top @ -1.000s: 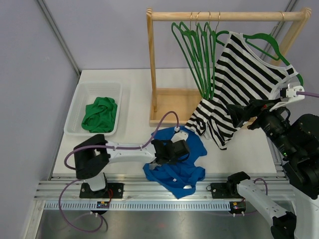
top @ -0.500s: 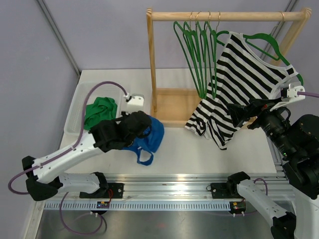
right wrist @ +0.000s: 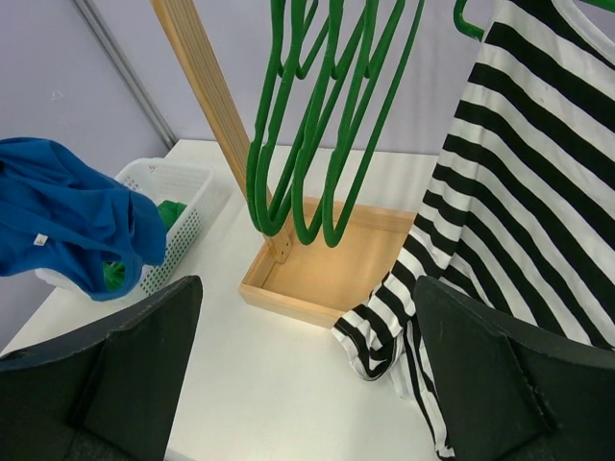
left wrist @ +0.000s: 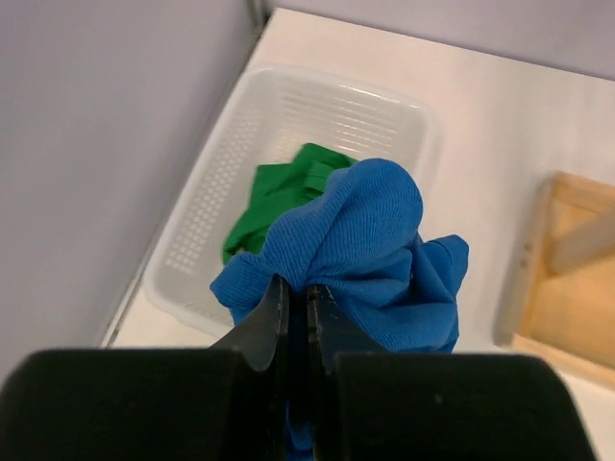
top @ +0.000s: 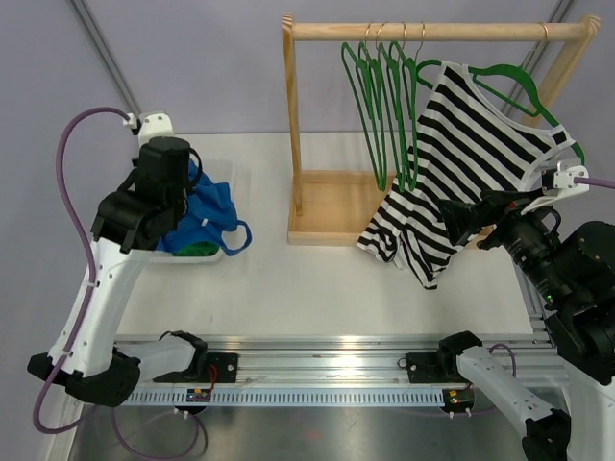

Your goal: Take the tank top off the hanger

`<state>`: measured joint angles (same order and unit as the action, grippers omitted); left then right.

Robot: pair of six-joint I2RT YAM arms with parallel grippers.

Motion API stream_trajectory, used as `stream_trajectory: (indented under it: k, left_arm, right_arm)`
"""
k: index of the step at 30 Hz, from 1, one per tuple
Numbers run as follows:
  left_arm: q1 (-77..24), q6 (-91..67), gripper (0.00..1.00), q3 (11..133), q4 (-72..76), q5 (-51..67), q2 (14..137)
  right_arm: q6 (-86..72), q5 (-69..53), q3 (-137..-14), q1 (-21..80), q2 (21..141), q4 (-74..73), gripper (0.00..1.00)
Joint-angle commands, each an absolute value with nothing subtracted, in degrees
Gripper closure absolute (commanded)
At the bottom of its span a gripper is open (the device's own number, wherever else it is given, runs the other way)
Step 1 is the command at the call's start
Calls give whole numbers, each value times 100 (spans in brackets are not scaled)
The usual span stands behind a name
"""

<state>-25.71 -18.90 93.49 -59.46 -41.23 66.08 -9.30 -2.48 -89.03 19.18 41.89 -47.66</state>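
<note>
the left gripper (left wrist: 296, 293) is pinched nearly closed on a bunched fold of the blue top (left wrist: 384, 240), which hangs from its fingers clear of any hanger, one strap loop dangling below. directly beneath the gripper, and a little ahead of it, sits the white basket (left wrist: 207, 216) with a crumpled green garment (left wrist: 279, 187) already in it. the blue top looks poised over the basket's near rim rather than resting inside.

further right, across bare table (top: 317, 288), stands the wooden rack (top: 423, 31). the empty green hangers (top: 384, 106) hang just to the left of the right gripper's line of sight. the striped top (top: 461, 163) is still on its green hanger (top: 524, 91), up and to the right of the right gripper (right wrist: 307, 288), its hem drooping close in front of the fingers. that gripper is spread wide and holds nothing.

as a judgement: the blue top is already off its hanger and only needs letting go over the basket. the striped top has not been started. if it counts too, the right gripper would have to close on its fabric and draw it off the hanger's shoulders.
</note>
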Motion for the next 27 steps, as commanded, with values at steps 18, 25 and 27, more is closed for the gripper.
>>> stream_trajectory:
  k: [18, 25, 27]
  left_arm:
    - [413, -1670, 28, 10618, -5564, -1258, 9369]
    - [370, -1714, 1, 10100, -5468, -485, 8284]
    - [256, -1705, 1, 9355, -5065, -203, 7658]
  right_arm:
    - [-747, 1913, -9816, 1960, 5421, -4991, 0]
    - [-624, 3076, -11598, 1916, 6793, -5458, 0]
    - [-545, 3155, -11978, 1863, 7170, -5484, 1]
